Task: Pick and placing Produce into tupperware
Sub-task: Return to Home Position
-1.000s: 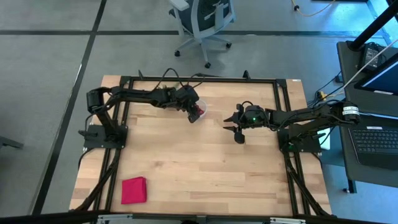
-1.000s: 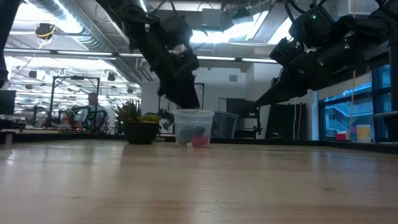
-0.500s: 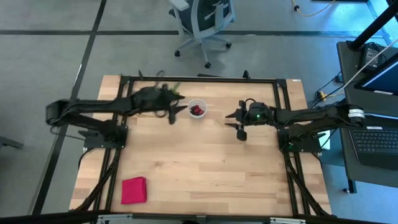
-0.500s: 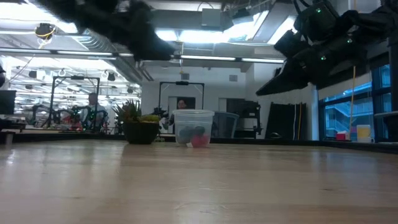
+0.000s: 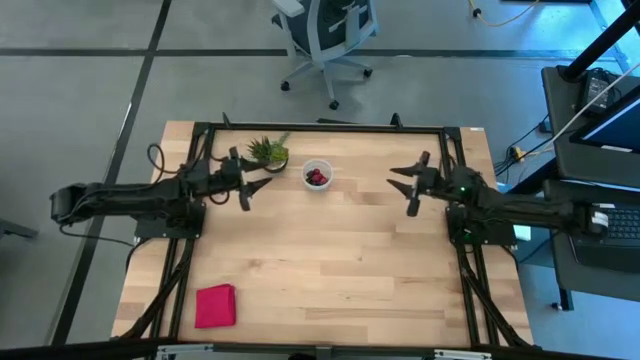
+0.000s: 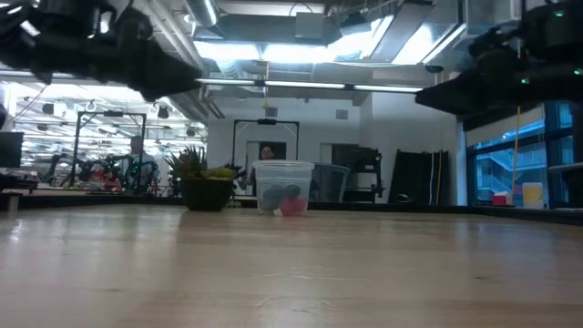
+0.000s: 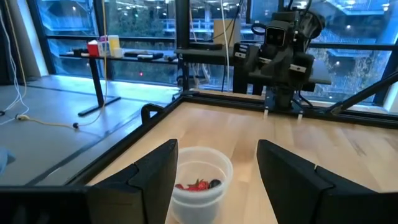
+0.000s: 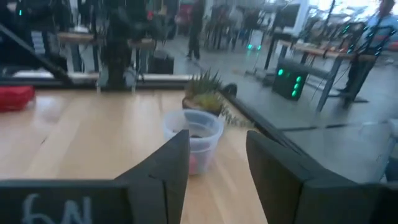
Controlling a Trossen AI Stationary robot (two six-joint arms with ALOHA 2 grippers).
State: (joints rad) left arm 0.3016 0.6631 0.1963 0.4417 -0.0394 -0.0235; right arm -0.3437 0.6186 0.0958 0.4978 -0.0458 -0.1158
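Clear tupperware (image 5: 328,171) of red produce (image 5: 316,179) near far table (image 5: 330,250) edge, between left gripper (image 5: 250,185) and right gripper (image 5: 406,185), fingers (image 7: 155,177) apart.

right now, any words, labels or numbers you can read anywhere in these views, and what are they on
"6N": pale marks on the dark housing behind the right gripper, in the right wrist view; blurred, so this reading is unsure.
Labels on the bottles on the far desk, in the left wrist view: too small to read.
No print shows on the tupperware, the potted plant or the red cloth.
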